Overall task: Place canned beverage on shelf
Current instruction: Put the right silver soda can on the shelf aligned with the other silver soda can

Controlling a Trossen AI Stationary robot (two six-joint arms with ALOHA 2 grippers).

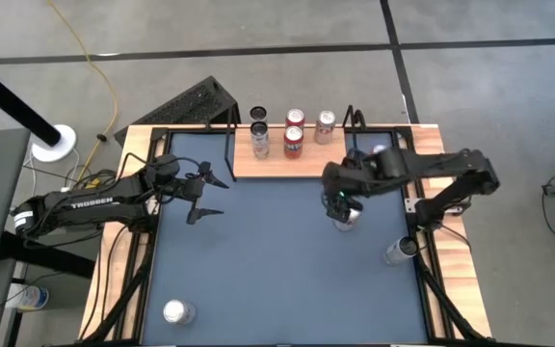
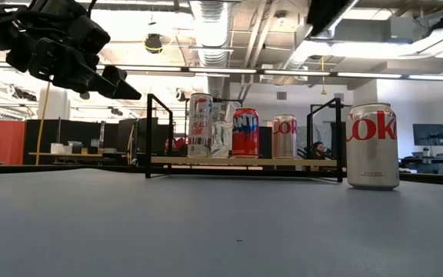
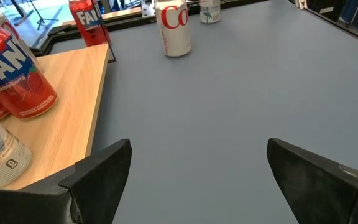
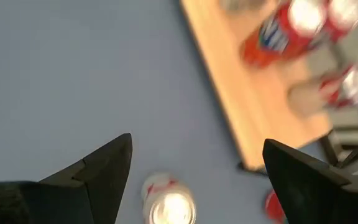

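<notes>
1. The floor around the table was grey concrete, crossed by dark seams.
2. A yellow cable snaked over the floor near a white round base with a black pole.
3. A black perforated panel lay on the floor beside the table's far left corner.
4. In the low view, silver ducts and pipes ran under an open ceiling.
5. Long strip lights glowed across the room.
6. An orange panel stood far left, beside dark partitions.
7. A screen hung on the right wall.
</notes>
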